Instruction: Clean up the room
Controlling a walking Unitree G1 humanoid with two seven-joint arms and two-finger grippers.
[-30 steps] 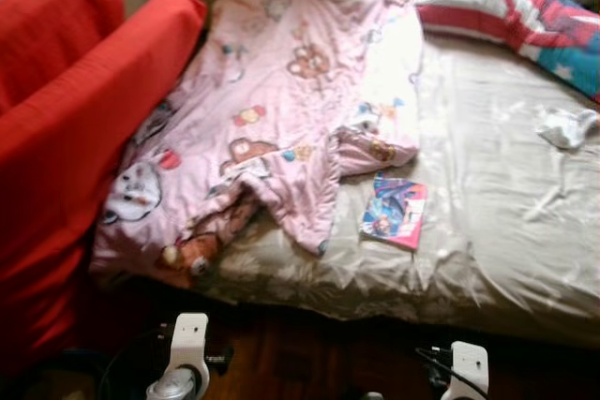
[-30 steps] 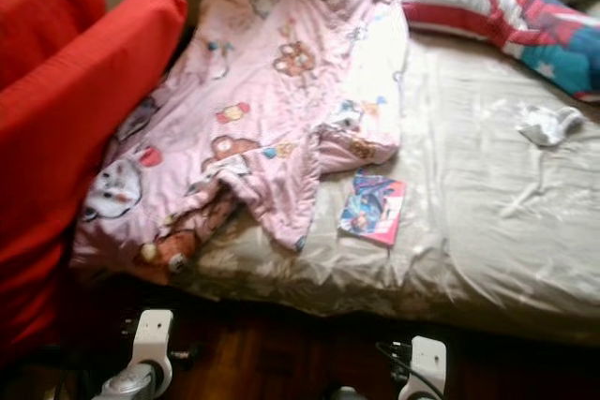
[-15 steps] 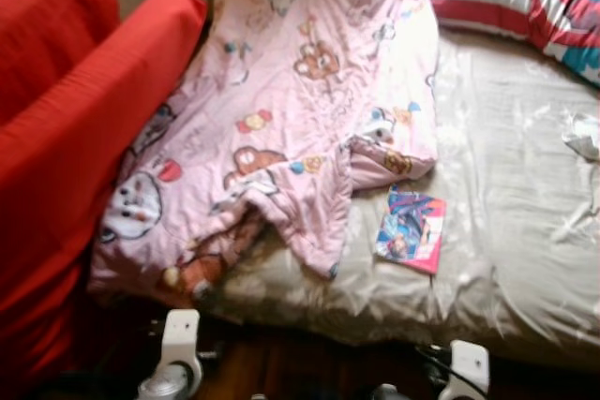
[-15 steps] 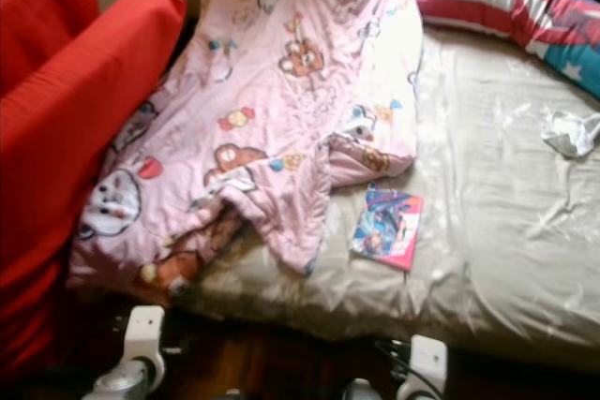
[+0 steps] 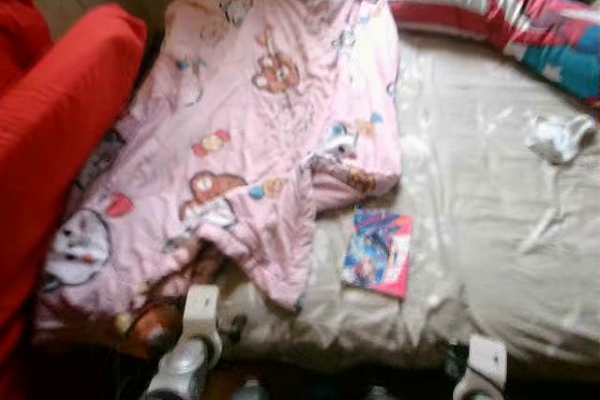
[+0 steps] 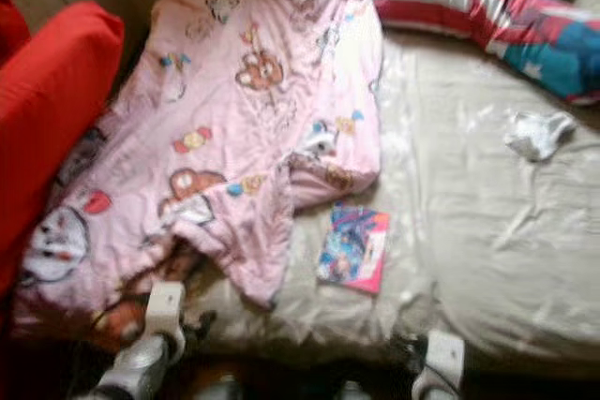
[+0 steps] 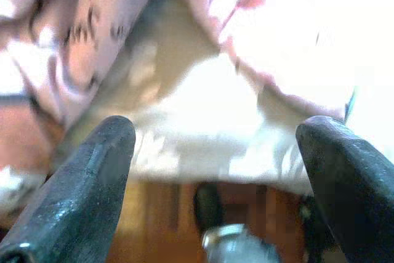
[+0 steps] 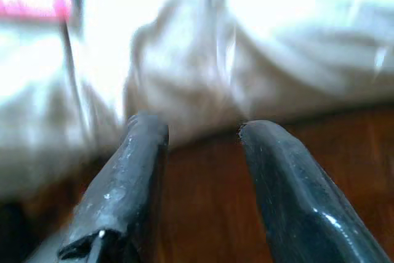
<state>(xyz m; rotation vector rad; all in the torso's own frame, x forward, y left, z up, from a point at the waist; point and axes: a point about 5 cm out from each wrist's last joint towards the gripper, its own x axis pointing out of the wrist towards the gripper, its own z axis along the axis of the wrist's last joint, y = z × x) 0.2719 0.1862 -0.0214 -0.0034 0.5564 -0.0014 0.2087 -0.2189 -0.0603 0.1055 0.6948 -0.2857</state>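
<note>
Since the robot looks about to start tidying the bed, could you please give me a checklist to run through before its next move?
1. Left end effector open and empty: ok.
2. Right end effector empty, fingers apart over the wood floor: ok.
3. Pink blanket within reach at the bed edge, near the left arm: ok.
4. Book lying free on the sheet, just clear of the blanket: ok.
5. White cloth reachable from here: cannot tell.
6. Image sharp enough to aim: not ok, blurred.
</note>
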